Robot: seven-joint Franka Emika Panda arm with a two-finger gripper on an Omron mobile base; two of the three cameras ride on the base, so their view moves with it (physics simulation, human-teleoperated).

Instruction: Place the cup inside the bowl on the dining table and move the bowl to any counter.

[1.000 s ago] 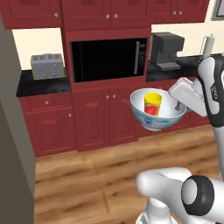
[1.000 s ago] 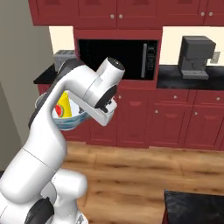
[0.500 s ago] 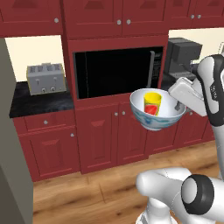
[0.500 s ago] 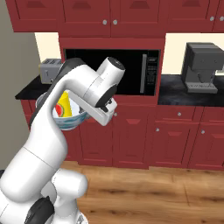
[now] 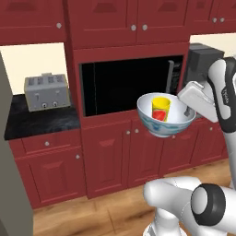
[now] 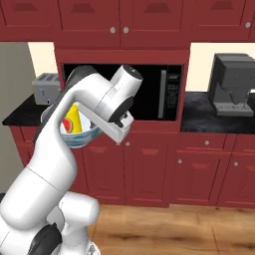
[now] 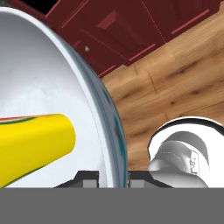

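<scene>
The gripper [image 7: 113, 177] is clamped on the rim of the bowl [image 5: 166, 120], one dark fingertip [image 7: 85, 178] inside the wall and the other outside it, with the rim between them. The bowl is wide and deep, glossy white inside, with a faint blue pattern on its outer wall and a narrow foot; it hangs in the air in front of the dark red cabinets [image 5: 115, 156], touching no surface. One cup [image 5: 160, 109] stands in it: a small smooth yellow cylinder with a red mark on its side, near the middle of the bowl and away from the rim the gripper's fingers hold.

The hand view shows the grip on the rim close up, the cup's yellow wall lying across the white interior, and the wooden plank floor [image 7: 175, 87] below. The left base view shows the bowl from its open side, ahead of a black built-in microwave [image 5: 126, 85]. In the right base view the white arm covers much of the bowl, leaving part of its rim and the cup visible.

Beyond the gripper, one steel toaster [image 5: 47, 91] sits on a black marbled counter [image 5: 39, 122], and one dark coffee machine [image 6: 234, 85] on another stretch
</scene>
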